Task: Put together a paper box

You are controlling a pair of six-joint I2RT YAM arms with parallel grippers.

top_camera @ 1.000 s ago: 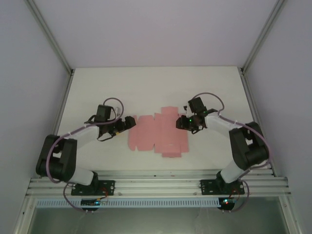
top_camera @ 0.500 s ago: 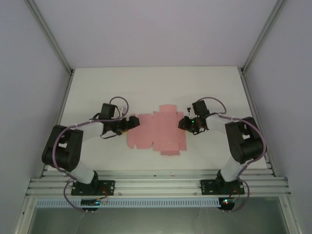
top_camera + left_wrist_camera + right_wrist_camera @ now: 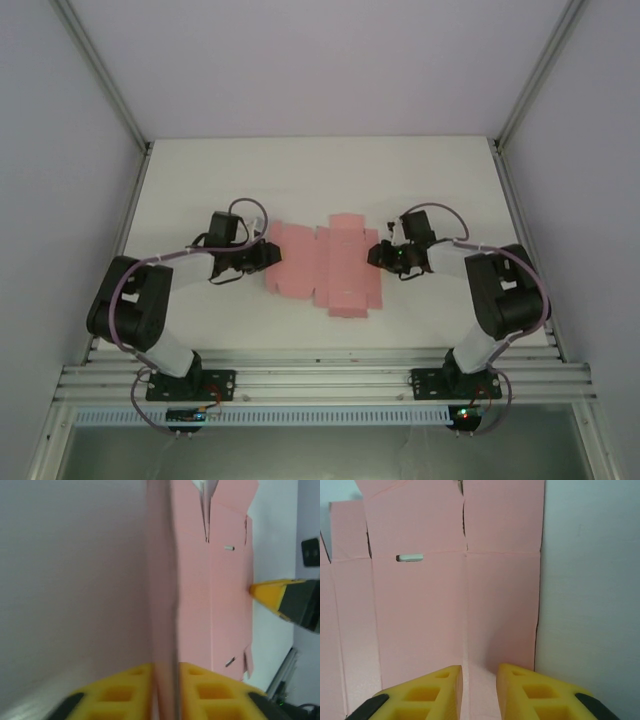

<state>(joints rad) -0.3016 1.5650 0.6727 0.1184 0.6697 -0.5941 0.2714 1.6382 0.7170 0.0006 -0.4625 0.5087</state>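
A pink paper box (image 3: 325, 265), a flat creased cut-out with flaps, lies in the middle of a white counter (image 3: 320, 170) between two robot arms. The left fingers (image 3: 266, 252) are clamped on the cut-out's left edge; the left wrist camera sees the thin card edge-on, squeezed between their yellow pads (image 3: 125, 690). The right fingers (image 3: 380, 256) are at the card's right edge, a narrow gap between them (image 3: 425, 690). They seem to rest on the card rather than pinch it.
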